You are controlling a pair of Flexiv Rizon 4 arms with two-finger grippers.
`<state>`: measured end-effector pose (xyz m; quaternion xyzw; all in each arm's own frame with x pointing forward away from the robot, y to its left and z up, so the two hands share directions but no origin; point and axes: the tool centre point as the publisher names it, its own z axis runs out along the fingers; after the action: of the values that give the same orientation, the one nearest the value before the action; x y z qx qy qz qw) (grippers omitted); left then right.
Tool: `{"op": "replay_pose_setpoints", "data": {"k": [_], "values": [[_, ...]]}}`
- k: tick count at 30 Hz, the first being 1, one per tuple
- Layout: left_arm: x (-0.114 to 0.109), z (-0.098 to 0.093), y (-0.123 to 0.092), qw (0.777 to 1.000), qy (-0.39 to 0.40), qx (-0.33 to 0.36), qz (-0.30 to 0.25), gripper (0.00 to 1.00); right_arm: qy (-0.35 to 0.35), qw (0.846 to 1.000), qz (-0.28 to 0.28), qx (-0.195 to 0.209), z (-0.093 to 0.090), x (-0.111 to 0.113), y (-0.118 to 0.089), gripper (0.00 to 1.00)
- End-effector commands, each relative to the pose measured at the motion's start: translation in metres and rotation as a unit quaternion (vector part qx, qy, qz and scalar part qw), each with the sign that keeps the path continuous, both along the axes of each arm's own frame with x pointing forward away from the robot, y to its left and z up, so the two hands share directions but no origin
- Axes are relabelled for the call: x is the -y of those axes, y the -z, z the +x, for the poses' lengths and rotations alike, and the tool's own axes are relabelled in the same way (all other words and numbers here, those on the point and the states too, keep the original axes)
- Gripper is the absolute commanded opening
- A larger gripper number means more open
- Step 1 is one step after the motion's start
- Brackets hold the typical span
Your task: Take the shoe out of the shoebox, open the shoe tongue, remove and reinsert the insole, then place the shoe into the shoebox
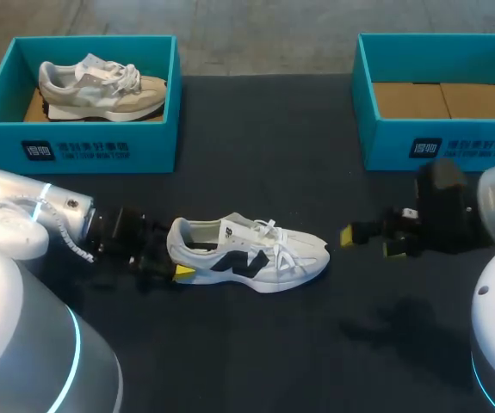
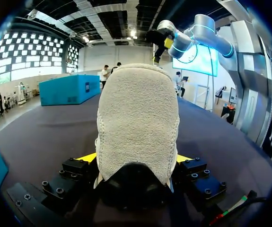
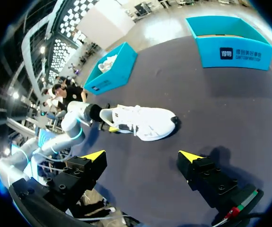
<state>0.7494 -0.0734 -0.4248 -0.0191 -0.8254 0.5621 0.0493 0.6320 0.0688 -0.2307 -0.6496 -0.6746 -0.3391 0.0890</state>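
Observation:
A white shoe with dark side markings (image 1: 251, 251) lies on its sole on the dark table, toe pointing right. My left gripper (image 1: 176, 258) is at its heel; in the left wrist view the fuzzy heel (image 2: 138, 118) fills the space between the yellow-tipped fingers (image 2: 87, 157), which press it from both sides. My right gripper (image 1: 369, 239) hangs open just right of the toe, holding nothing; in the right wrist view the shoe (image 3: 140, 122) lies ahead of that gripper (image 3: 143, 156). An empty teal shoebox (image 1: 441, 142) stands at the back right.
A second teal shoebox (image 1: 75, 146) at the back left holds a beige shoe (image 1: 101, 86). Both boxes also show in the right wrist view, the empty box (image 3: 235, 49) and the filled box (image 3: 112, 71). Open tabletop lies in front of the white shoe.

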Motion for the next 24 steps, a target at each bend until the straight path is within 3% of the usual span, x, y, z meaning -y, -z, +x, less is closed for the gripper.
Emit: {"op": "replay_pose_setpoints", "data": {"k": [1,11,24], "values": [[0.002,0.001,0.003,1.000,-0.001,0.000,0.000,0.00,0.034,0.999,-0.031,-0.016,0.000,-0.031,-0.010,1.00],[0.002,0.001,0.003,1.000,-0.001,0.000,0.000,0.00,0.034,0.995,-0.056,-0.070,0.009,-0.073,0.013,1.00],[0.002,0.001,0.003,1.000,-0.001,0.000,0.000,0.00,0.025,0.996,-0.050,-0.064,0.011,-0.076,0.017,1.00]]}}
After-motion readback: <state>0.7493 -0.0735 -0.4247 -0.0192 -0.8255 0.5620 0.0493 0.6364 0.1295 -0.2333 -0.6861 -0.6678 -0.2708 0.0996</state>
